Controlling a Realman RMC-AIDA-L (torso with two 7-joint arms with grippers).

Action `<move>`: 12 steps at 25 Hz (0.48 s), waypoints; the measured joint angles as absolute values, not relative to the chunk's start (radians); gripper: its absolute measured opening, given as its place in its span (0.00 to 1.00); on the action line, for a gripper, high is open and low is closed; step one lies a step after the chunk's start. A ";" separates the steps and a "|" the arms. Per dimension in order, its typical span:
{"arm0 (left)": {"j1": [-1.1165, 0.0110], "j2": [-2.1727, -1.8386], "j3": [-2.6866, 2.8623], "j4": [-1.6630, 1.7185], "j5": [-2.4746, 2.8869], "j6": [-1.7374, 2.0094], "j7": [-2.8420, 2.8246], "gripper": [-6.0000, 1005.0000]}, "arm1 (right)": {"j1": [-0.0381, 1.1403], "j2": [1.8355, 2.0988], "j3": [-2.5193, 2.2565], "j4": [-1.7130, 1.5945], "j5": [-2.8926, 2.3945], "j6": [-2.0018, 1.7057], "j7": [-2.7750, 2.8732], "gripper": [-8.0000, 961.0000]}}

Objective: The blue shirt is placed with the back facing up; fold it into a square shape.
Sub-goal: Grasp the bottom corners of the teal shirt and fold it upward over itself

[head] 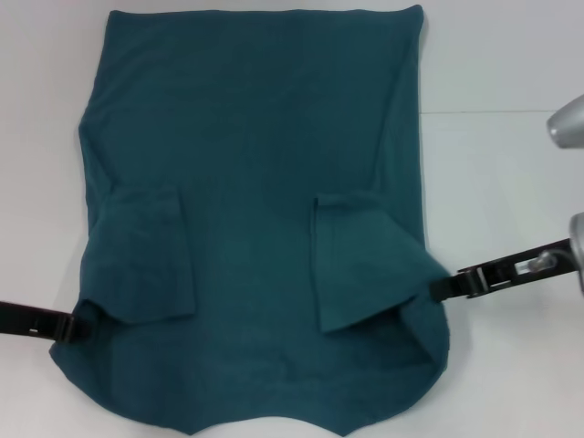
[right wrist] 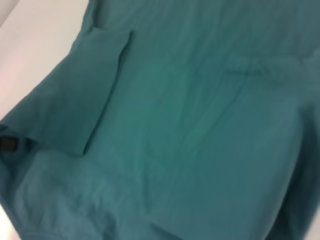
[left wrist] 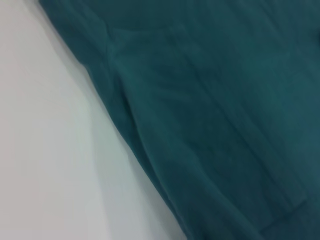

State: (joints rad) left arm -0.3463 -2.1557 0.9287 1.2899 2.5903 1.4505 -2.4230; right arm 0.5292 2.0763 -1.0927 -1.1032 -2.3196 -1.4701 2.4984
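The blue shirt (head: 255, 182) lies flat on the white table, plain side up, hem at the far side and collar end at the near edge. Both short sleeves are folded inward onto the body, one on the left (head: 146, 265) and one on the right (head: 365, 265). My left gripper (head: 80, 326) is shut on the shirt's left edge near the shoulder. My right gripper (head: 440, 286) is shut on the right edge near the other shoulder, where the cloth bulges towards it. The left wrist view (left wrist: 225, 100) and the right wrist view (right wrist: 200, 125) show teal cloth and table, and the right one also a small dark piece of my left gripper at its left edge.
The white table (head: 502, 182) shows bare on both sides of the shirt. A silver part of my right arm (head: 568, 128) hangs at the right edge of the head view. The shirt's collar end reaches the near edge of that view.
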 joint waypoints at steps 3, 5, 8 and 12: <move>-0.351 -2.155 0.920 1.295 2.591 1.474 -2.424 0.03 | 0.522 2.075 -1.070 -1.186 -2.371 -1.544 2.509 0.02; -0.354 -2.155 0.920 1.296 2.591 1.482 -2.426 0.03 | 0.520 2.079 -1.053 -1.238 -2.418 -1.593 2.521 0.01; -0.362 -2.155 0.919 1.296 2.590 1.499 -2.429 0.03 | 0.513 2.087 -1.043 -1.323 -2.473 -1.667 2.540 0.01; -0.371 -2.157 0.919 1.296 2.591 1.519 -2.431 0.03 | 0.511 2.089 -1.046 -1.384 -2.536 -1.748 2.567 0.01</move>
State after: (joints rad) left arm -0.3713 -2.1573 0.9188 1.2963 2.5905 1.5189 -2.4308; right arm 0.5110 2.0890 -1.0464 -1.3837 -2.5357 -1.7484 2.5665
